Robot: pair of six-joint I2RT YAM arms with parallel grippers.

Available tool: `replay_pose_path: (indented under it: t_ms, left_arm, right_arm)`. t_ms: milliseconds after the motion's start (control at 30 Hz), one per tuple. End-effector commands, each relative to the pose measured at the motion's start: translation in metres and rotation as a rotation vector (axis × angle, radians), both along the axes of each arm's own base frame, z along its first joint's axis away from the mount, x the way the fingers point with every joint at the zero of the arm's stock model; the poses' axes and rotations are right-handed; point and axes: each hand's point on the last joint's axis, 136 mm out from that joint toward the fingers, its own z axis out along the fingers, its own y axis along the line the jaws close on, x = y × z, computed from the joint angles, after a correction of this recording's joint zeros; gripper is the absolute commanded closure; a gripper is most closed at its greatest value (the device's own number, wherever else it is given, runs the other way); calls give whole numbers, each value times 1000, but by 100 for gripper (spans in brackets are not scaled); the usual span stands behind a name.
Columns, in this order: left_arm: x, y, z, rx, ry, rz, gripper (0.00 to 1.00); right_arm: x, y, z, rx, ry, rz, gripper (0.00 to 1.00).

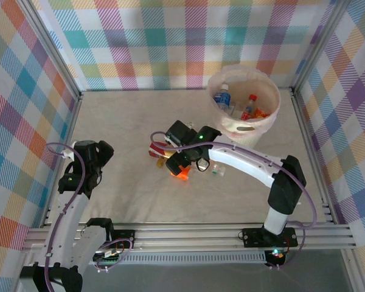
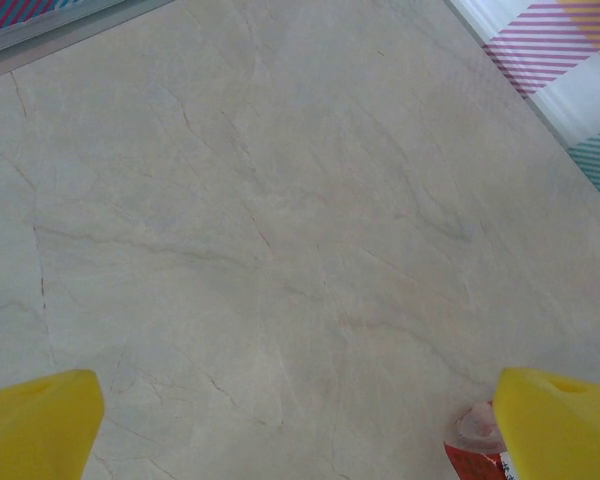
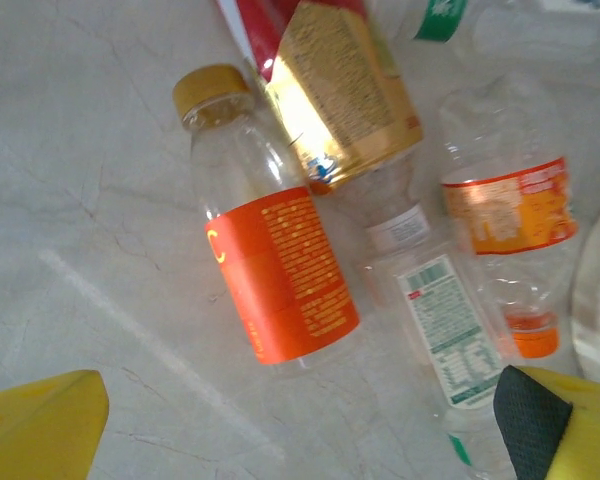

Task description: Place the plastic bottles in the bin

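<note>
Several plastic bottles lie clustered mid-table under my right gripper (image 1: 175, 164). In the right wrist view, an orange-labelled bottle with a yellow cap (image 3: 275, 270) lies just ahead of the open right gripper (image 3: 300, 430). To its right are a clear bottle with a white-green label (image 3: 435, 320) and an orange-capped one (image 3: 505, 215). A gold-labelled bottle (image 3: 340, 100) lies beyond them. Nothing is between the yellow fingertips (image 3: 40, 425). The bin (image 1: 264, 125) stands at the back right with a few bottles (image 1: 250, 108) inside. My left gripper (image 2: 300, 430) is open over bare table, with a red-labelled bottle (image 2: 475, 445) beside its right finger.
Checkered walls enclose the table on the left, back and right, with metal rails (image 1: 170, 234) along the near edge. The left arm (image 1: 91, 161) sits at the near left, apart from the cluster. The marbled tabletop (image 2: 280, 200) stretches ahead of the left gripper.
</note>
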Motion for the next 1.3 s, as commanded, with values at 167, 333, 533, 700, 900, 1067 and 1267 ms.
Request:
replay_pose_path:
  t_ms: [167,333,533,700,900,1067,1267]
  left_arm:
    - [-1,3,0,-4,-20,17,0]
    - [0,3,-1,-7,-21,18,0]
    - [0,4,-2,-3,-16,20,0]
    - [0,4,-3,-2,-15,19,0]
    - [0,4,-3,-2,-14,21,0]
    - [-1,4,-4,-1,-12,22,0]
    - [0,4,-5,0,-9,21,0]
  right_arm:
    - [-8,11,-29,-27,70,20,0]
    - [-6,15,-46,-60,84,29,1]
    - [-5,20,-64,-100,94,50,1]
    - [-4,26,-76,-133,97,70,2]
    - [-2,33,-87,-152,103,87,3]
    - [-3,38,-92,-161,107,102,4]
    - [-5,41,-100,-172,124,112,6]
